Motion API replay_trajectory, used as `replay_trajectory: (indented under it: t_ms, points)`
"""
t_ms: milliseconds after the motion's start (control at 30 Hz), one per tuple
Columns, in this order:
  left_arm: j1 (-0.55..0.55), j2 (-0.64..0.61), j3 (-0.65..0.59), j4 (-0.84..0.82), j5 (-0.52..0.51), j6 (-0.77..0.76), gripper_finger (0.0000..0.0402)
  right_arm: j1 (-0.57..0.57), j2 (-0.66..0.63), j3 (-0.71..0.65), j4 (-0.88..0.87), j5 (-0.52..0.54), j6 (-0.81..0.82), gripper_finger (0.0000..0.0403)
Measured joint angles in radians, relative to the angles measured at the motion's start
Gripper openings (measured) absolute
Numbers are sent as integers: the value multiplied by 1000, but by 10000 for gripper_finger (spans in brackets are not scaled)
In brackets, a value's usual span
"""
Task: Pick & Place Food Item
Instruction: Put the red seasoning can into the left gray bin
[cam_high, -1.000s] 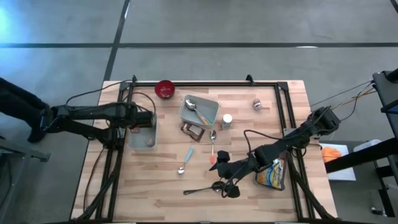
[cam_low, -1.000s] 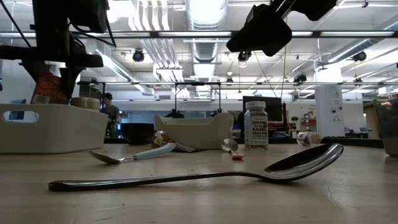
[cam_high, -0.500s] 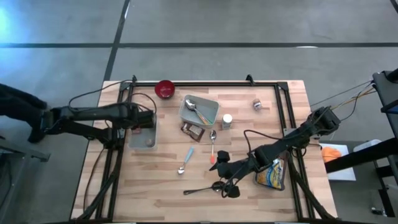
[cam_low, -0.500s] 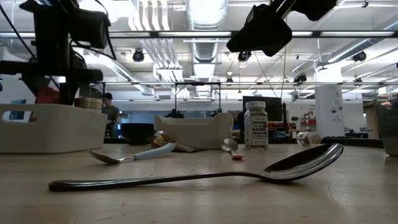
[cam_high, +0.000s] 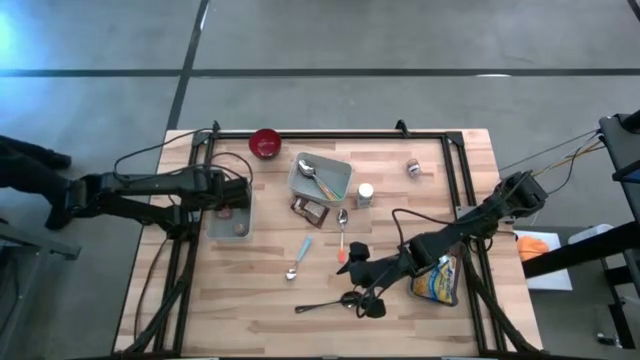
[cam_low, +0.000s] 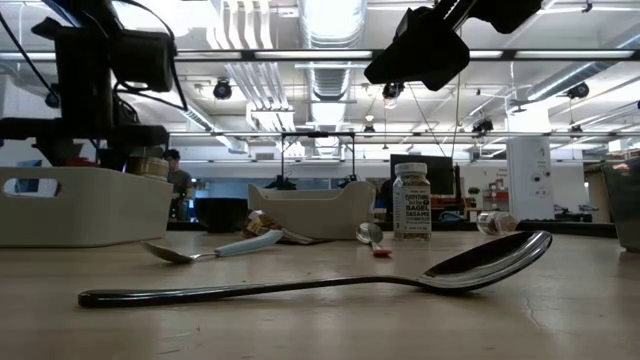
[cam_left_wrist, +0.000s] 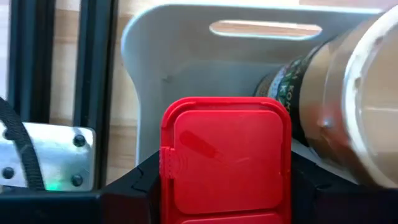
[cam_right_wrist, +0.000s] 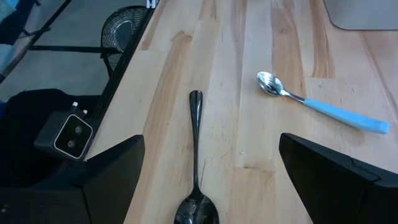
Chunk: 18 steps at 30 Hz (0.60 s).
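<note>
My left gripper (cam_high: 232, 200) hangs over the grey bin (cam_high: 228, 232) at the table's left and is shut on a container with a flat red lid (cam_left_wrist: 227, 158). A brown cylindrical jar (cam_left_wrist: 348, 106) stands upright in the same bin. In the low view the gripper (cam_low: 92, 150) dips behind the bin's wall (cam_low: 80, 205), which hides the container. Near the table's front, my right gripper (cam_high: 354, 281) hovers open above a black spoon (cam_high: 322, 306) that lies flat on the wood (cam_right_wrist: 195, 124). My left gripper pinches the red-lidded container between its two fingers, one on each side of the lid (cam_left_wrist: 166, 168). The fingers (cam_left_wrist: 134, 183) come from above, pointing steeply down. The container hangs upright inside the bin; whether its bottom touches the bin's floor cannot be seen.
A second grey bin (cam_high: 334, 184) with a spoon stands mid-table, beside a brown packet (cam_high: 310, 208) and a white bottle (cam_high: 365, 195). A red bowl (cam_high: 265, 143), a small jar (cam_high: 413, 169), a blue-handled spoon (cam_high: 300, 258), an orange-handled spoon (cam_high: 342, 235) and a yellow bag (cam_high: 437, 282) are also on the table.
My left gripper has gone down into the grey bin with the red-lidded container, which has sunk behind the bin's wall in the low view. My right gripper has kept still.
</note>
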Motion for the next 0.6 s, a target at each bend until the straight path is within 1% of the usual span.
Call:
replay_trajectory:
  t_ms: [600]
  points:
    - [2,8,-15,13,14,-56,198,0,0,0,0,-2,0,371]
